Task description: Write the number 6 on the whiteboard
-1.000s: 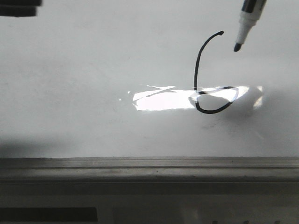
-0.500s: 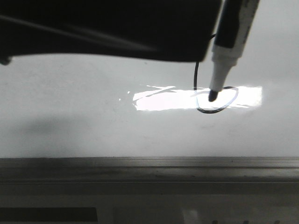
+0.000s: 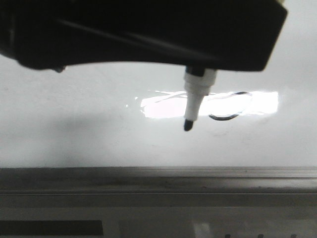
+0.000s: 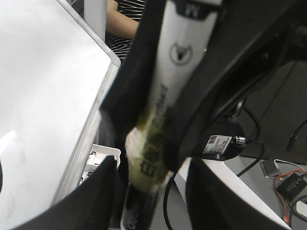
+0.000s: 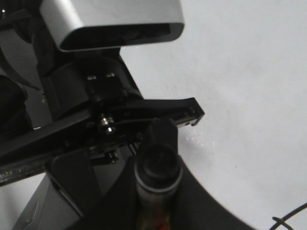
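Now | dark blurred arm housing hides stem of thin black marker-drawn number 6, only loop shows | glossy white whiteboard w/ grey frame | white black-tipped marker pen tip off board | L gripper clamped on pen | R gripper clamped on dark-capped pen, body cut off.

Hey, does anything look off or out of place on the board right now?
Nothing looks damaged or spilled. The whiteboard is clean apart from the number 6, whose stem is hidden behind a dark arm in the front view. The marker points its tip beside the loop, to its left. A bright glare patch crosses the loop.

A person in a striped shirt sits beyond cables.
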You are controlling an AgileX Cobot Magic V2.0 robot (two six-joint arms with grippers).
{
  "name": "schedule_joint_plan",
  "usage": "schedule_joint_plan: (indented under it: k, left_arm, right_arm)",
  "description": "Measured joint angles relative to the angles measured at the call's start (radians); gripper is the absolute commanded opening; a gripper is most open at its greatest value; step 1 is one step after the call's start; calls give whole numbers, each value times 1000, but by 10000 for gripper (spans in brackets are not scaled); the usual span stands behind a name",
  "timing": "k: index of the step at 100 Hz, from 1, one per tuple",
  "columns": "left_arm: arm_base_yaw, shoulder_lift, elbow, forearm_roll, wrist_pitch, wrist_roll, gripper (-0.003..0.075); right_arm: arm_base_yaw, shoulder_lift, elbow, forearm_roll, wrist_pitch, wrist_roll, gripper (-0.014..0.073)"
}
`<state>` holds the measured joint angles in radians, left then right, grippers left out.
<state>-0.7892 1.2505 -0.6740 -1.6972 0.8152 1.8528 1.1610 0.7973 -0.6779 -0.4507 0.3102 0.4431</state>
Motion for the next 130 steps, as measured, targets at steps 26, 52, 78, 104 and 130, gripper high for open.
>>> schedule_joint_plan:
  k: [26,52,78,104,130]
  left_arm:
    - [2,1,-2,28,5,25,-20]
    - [2,1,-1,40,8,28,15]
    - [2,1,-1,40,23,17,295]
    - [2,1,-1,40,31,17,239]
    - [6,1,-2,38,16,31,-20]
  right_arm:
    - [0,16,0,11,-10,6,-71]
    - [5,16,0,15,-2,8,-71]
    - [6,16,0,-12,0,6,-71]
    - [6,16,0,-27,0,6,-71]
    - [7,16,0,-27,-3,14,-71]
